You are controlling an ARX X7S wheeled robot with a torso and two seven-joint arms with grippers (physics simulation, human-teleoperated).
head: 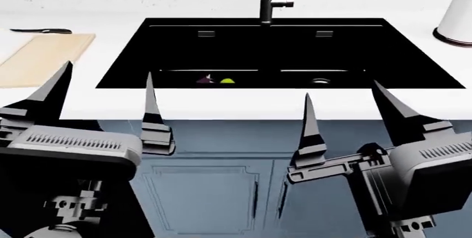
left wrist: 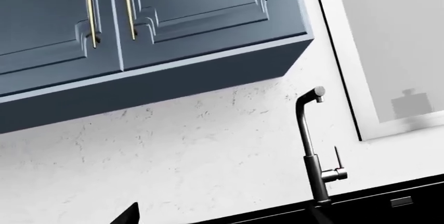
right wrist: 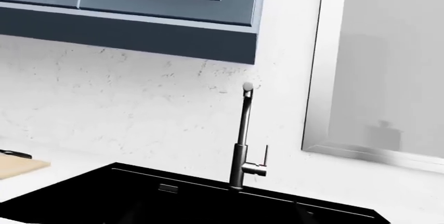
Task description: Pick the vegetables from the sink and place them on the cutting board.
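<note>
Countertop edge lies between both spread, empty grippers, left (head: 103, 97) and right (head: 346, 111), and the eggplant (head: 205, 79) and lime (head: 227, 80) beyond in the sink (head: 413, 67), so a low reach risks striking it.

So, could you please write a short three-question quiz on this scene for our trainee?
1. True or false: the eggplant lies on the cutting board.
2. The lime sits in which part of the sink? A) left basin B) right basin
3. Fill in: the left gripper and right gripper are both ____.

Key: 1 false, it is in the sink. 2 A. 3 open.
</note>
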